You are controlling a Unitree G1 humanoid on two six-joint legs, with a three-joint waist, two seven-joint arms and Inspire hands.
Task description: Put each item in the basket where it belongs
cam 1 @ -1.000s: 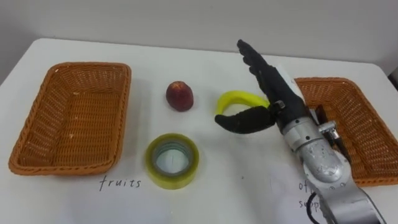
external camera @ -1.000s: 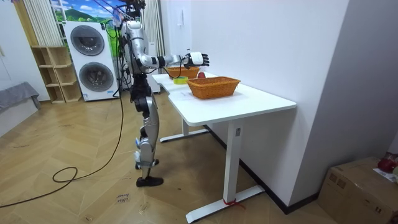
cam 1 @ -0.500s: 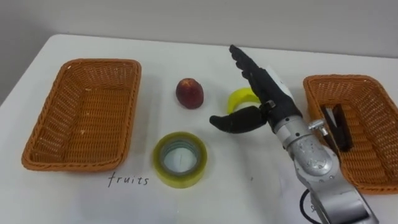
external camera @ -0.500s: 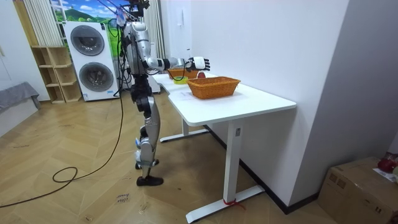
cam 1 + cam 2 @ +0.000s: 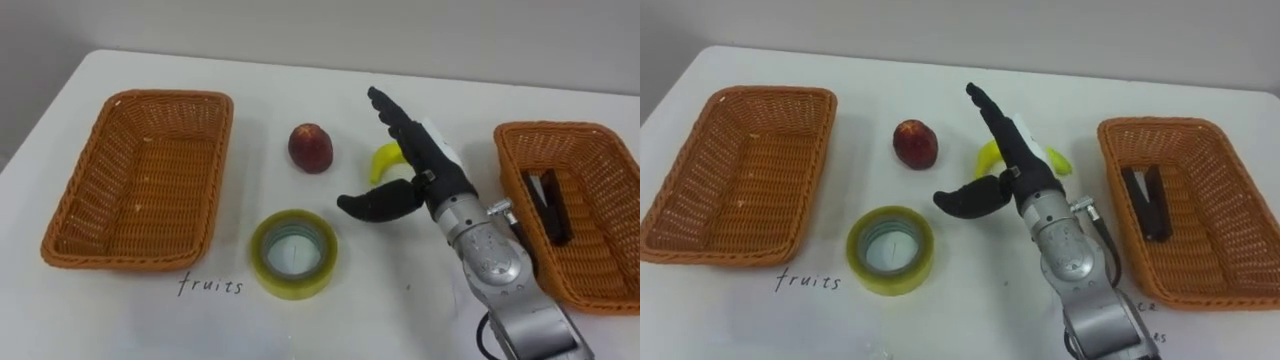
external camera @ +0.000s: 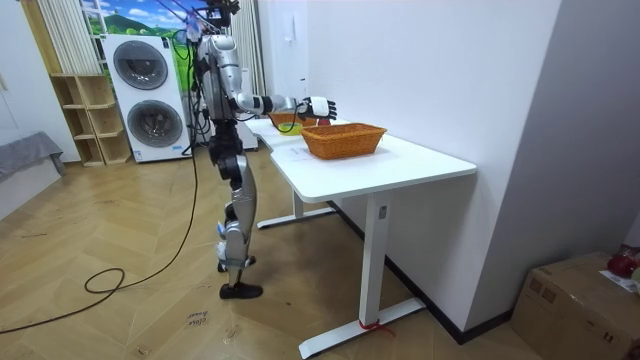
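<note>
- Here, the right hand (image 5: pixel 432 172) reached out over the white table (image 5: pixel 120 320), its fingers (image 5: pixel 398 120) straight and close together and its thumb spread wide toward the robot's left, holding nothing
- The yellow banana (image 5: pixel 384 162) lay on the table partly hidden behind that hand; whether the two touched could not be told
- A red apple (image 5: pixel 311 148) sat near the banana, on its left and apart from the hand
- A roll of yellow tape (image 5: pixel 293 253) lay flat nearer the robot, just in front of the apple
- The left basket (image 5: pixel 140 100) stood at the table's left, well apart from the fruit
- The right basket (image 5: pixel 560 132) stood at the table's right with a dark office item (image 5: pixel 548 205) inside
- In the room view the robot stood at the table's long side, one arm stretched over it
</note>
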